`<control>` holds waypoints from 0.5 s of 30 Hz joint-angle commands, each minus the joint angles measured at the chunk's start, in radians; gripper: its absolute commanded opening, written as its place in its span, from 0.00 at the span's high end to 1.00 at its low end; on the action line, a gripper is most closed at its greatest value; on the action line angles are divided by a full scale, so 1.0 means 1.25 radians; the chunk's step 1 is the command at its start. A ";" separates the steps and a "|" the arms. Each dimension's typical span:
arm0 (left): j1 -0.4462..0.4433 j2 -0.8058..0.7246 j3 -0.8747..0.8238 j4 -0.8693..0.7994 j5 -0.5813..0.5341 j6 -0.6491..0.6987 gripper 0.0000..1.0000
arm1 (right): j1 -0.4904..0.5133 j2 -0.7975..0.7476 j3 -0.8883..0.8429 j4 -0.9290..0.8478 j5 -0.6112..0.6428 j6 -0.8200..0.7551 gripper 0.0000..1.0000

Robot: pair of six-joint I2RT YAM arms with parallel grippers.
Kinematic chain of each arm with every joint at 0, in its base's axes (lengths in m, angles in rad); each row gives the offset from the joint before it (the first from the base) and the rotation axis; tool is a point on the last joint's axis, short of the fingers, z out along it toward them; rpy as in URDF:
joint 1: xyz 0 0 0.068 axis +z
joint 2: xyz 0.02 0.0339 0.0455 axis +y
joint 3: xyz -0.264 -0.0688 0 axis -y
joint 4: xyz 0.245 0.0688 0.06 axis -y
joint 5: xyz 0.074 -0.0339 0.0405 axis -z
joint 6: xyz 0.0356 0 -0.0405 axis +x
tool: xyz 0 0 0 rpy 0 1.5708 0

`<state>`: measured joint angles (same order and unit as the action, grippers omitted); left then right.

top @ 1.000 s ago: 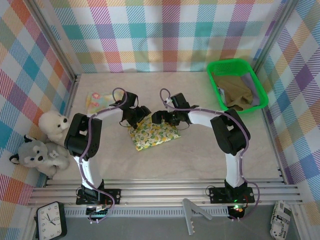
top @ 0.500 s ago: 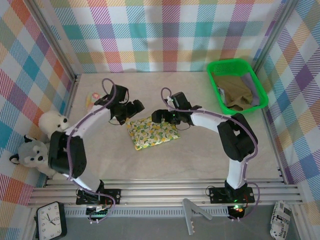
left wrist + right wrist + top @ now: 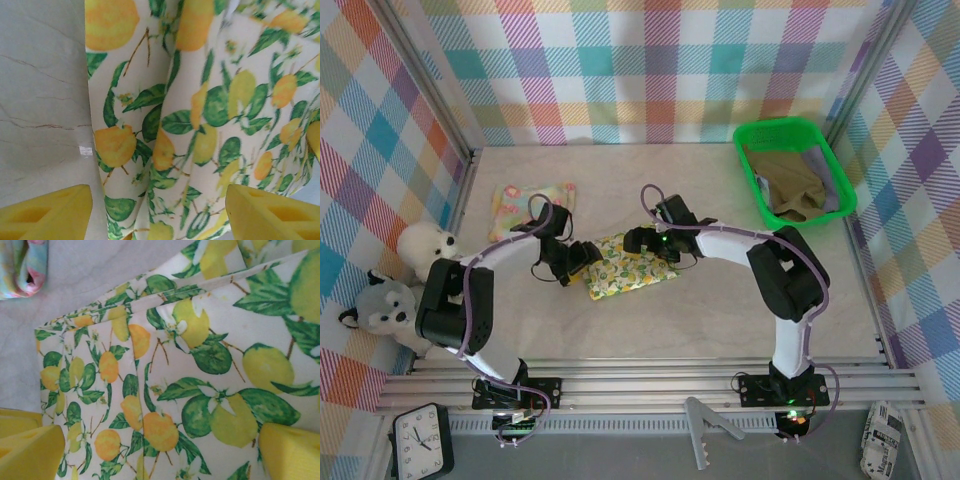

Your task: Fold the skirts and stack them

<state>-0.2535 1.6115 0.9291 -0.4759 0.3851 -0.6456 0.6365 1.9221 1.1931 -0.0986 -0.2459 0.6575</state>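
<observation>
Seen from above, a folded yellow-green lemon-print skirt (image 3: 630, 265) is lying at the centre of the pale tabletop (image 3: 720, 320), with both arms reaching in over it. The left hand (image 3: 576, 260) is sitting at the skirt's 9 o'clock edge. Its wrist camera shows its yellow fingers (image 3: 50, 215) standing apart on either side of the rumpled layers, closed on nothing. The right hand (image 3: 640, 240) is sitting at the skirt's 12 o'clock edge, and its own yellow fingers (image 3: 30, 450) are also spread wide over a neat folded seam, holding nothing. A second skirt, the pale yellow-pink floral skirt (image 3: 532, 198), is already lying folded at about 10 o'clock from the lemon one, apart from it. At about 2 o'clock a green tray (image 3: 785, 125) is holding the olive-khaki skirt (image 3: 795, 185) and the lavender-grey skirt (image 3: 832, 188), both in a loose heap. The step in hand appears to be finishing the lemon skirt: its fold looks made, and the hands seem to be lining up on its edges. The next move is probably calling for both hands to pinch all the layers together, lift without letting the fold spill open, and set the bundle squarely on the pink floral skirt.
</observation>
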 commanded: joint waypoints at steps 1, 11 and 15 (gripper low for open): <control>0.003 0.020 -0.030 0.056 0.021 0.015 0.30 | 0.002 0.021 0.002 -0.023 0.002 0.032 0.01; 0.002 0.068 -0.055 0.179 0.073 -0.004 0.46 | 0.002 0.033 0.017 -0.037 0.005 0.034 0.01; 0.002 0.066 -0.056 0.211 0.094 -0.003 0.57 | 0.003 0.035 0.017 -0.033 0.006 0.039 0.01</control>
<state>-0.2363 1.6543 0.8734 -0.4088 0.4114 -0.6609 0.6365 1.9366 1.2026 -0.0990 -0.2459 0.6888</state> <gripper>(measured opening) 0.448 0.990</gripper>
